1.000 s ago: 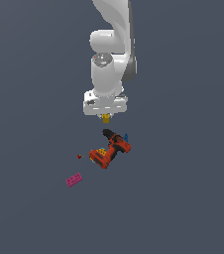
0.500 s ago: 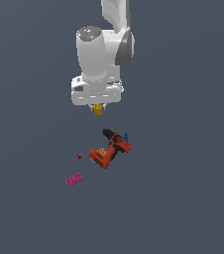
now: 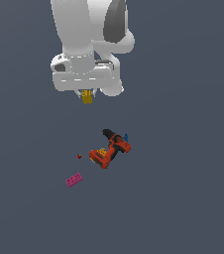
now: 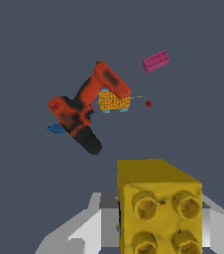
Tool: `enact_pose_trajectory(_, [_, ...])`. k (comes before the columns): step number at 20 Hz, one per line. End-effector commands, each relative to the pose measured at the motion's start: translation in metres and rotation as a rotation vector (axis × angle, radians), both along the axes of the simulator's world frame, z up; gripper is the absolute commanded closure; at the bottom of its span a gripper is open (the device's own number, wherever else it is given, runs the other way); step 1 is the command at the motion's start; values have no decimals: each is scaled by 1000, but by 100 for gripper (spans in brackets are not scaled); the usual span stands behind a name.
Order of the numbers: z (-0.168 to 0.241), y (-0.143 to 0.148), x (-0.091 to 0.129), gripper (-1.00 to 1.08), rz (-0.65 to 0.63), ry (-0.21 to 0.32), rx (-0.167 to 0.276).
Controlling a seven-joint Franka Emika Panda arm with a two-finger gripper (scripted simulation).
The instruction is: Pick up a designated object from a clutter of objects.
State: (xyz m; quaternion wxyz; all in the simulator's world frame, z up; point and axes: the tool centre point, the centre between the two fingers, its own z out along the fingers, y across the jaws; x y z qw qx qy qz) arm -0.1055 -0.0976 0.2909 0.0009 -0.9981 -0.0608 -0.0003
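Since half a second ago the arm has climbed higher and swung toward the exterior view's left, carrying its load with it; the clutter below lies as it did. The gripper (image 3: 87, 95) is clamped on the mustard-yellow brick (image 4: 158, 207), whose studded face fills the near part of the wrist view between the pale fingers (image 4: 91, 228). In the exterior view the brick (image 3: 87, 96) hangs just under the white hand, well above the floor and well apart from the pile. Down there the orange-red and black power drill (image 3: 111, 148) lies on its side, with a small blue piece (image 4: 55, 129) touching one end and a textured yellow piece (image 4: 114, 101) against its base. A tiny red bit (image 3: 79, 156) sits near it, and the flat pink brick (image 3: 74, 179) lies farther off.
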Motion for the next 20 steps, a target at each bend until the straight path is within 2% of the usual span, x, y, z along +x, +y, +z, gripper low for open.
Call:
enact_pose_trajectory(1, [24,-9,6,108,0,0,0])
enact_pose_trajectory(11, [104,-42,29,108,0,0,-2])
enact_pose_trajectory(20, [142,-58,42,108,0,0,-2])
